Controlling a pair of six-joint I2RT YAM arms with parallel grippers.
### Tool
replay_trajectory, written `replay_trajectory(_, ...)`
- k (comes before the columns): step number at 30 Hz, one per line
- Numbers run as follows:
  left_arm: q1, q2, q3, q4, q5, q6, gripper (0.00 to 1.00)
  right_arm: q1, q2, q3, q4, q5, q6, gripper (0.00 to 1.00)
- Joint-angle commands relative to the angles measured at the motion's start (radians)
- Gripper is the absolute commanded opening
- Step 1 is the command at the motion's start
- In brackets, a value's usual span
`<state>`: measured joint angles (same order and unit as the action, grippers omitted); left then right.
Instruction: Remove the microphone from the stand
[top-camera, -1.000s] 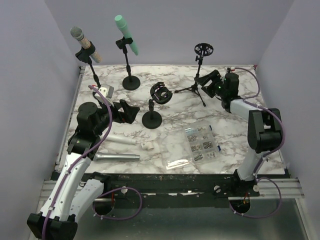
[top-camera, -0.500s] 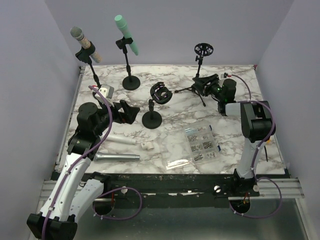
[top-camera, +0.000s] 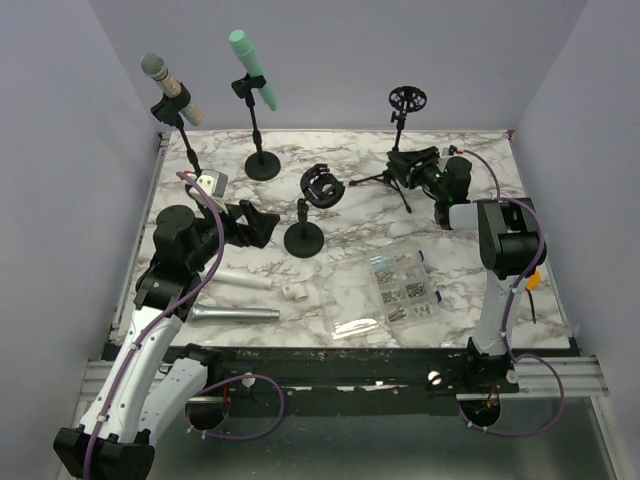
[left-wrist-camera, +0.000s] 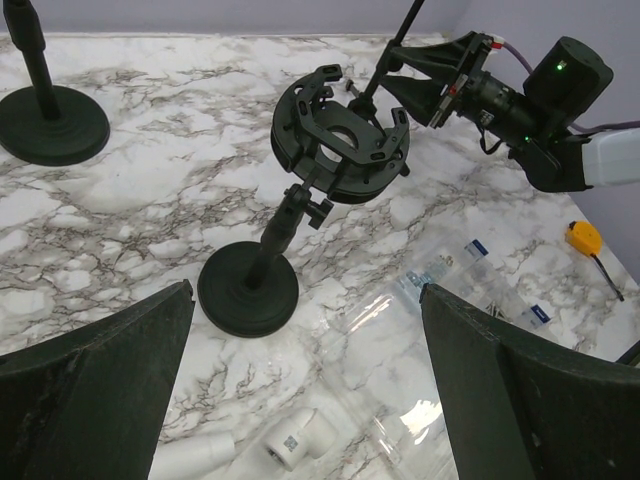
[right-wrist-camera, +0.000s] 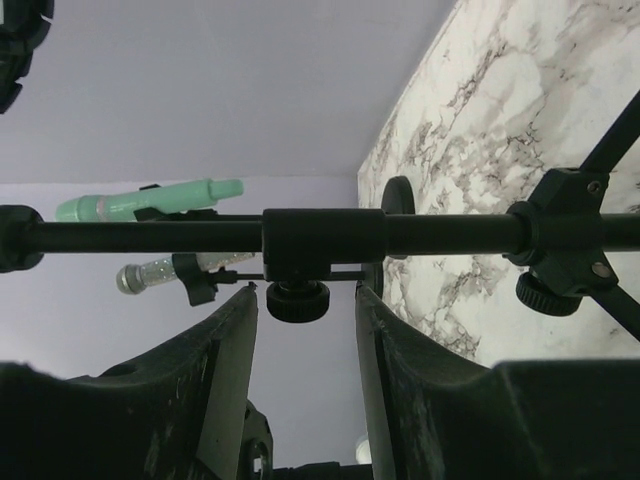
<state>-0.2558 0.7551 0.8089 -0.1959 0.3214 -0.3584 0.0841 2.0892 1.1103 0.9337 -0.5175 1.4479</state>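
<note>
A green microphone (top-camera: 250, 65) sits clipped in a round-base stand (top-camera: 262, 163) at the back; it also shows in the right wrist view (right-wrist-camera: 150, 200). A silver glitter microphone (top-camera: 165, 85) sits in a stand at the back left, also in the right wrist view (right-wrist-camera: 150, 274). My right gripper (top-camera: 400, 160) is open, its jaws either side of the knob (right-wrist-camera: 300, 300) on the tripod stand's pole (right-wrist-camera: 450, 233), not touching. My left gripper (top-camera: 262, 225) is open and empty, just left of an empty shock-mount stand (left-wrist-camera: 340, 145).
The tripod stand (top-camera: 405, 100) carries an empty shock mount. A clear box of screws (top-camera: 402, 285), a plastic bag (top-camera: 358, 327), a metal cylinder (top-camera: 235, 314), a white tube (top-camera: 245, 280) and a white fitting (top-camera: 295, 293) lie at the front. A yellow tool (left-wrist-camera: 582, 237) lies on the right.
My right gripper has moved left up to the tripod stand's pole, and its forearm has swung round. The left arm has not moved.
</note>
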Motion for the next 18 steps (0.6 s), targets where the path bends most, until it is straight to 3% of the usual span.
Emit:
replay_trajectory(1,-0.005,-0.009,-0.011,0.026,0.001,0.012,0.95,-0.013,0.036,0.044,0.017,0.033,0.025,0.45)
replay_trajectory(6,-0.005,-0.008,-0.011,0.025,-0.001,0.012,0.95,-0.015,0.037,0.057,-0.027,0.040,0.016,0.38)
replay_trajectory(10,-0.005,-0.007,-0.011,0.026,0.000,0.012,0.95,-0.015,0.024,0.054,-0.073,0.047,-0.002,0.25)
replay_trajectory(14,-0.006,-0.007,-0.011,0.026,0.005,0.010,0.95,-0.014,-0.028,0.050,-0.235,0.089,-0.096,0.14)
replay_trajectory(18,-0.005,-0.008,-0.011,0.027,0.004,0.010,0.95,-0.008,-0.112,0.092,-0.527,0.209,-0.256,0.01)
